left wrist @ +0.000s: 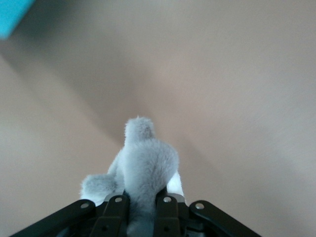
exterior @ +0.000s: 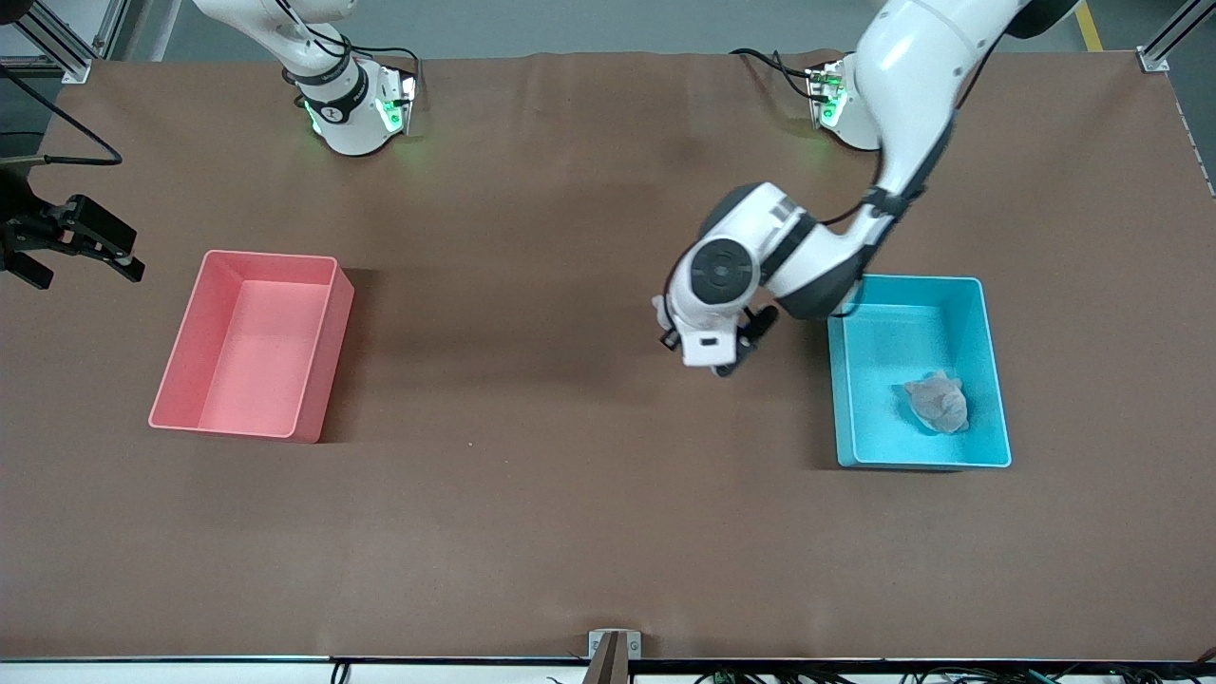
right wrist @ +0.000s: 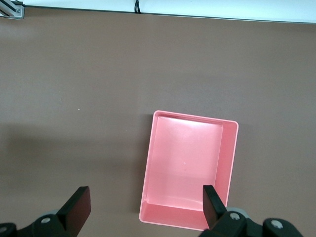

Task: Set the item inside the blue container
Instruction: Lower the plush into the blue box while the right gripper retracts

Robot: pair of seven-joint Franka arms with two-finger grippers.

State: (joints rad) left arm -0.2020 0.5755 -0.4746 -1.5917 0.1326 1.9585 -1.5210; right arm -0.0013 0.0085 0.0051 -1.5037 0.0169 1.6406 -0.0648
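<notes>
A grey fluffy plush item [left wrist: 145,165] sticks out from between the fingers of my left gripper [left wrist: 140,200], which is shut on it. In the front view the left gripper [exterior: 733,361] hangs low over the bare table, beside the blue container [exterior: 888,342] on its side toward the middle of the table, and the wrist hides the held item. A second grey plush item [exterior: 938,402] lies inside the blue container. One corner of the blue container [left wrist: 11,15] shows in the left wrist view. My right gripper [exterior: 87,268] is open and holds nothing, waiting at the right arm's end of the table.
A pink bin [exterior: 252,342] of like size stands toward the right arm's end. It also shows under the open right gripper [right wrist: 145,207] as the pink bin [right wrist: 185,163]. Brown tabletop stretches between the two bins. The arm bases stand along the table's edge farthest from the front camera.
</notes>
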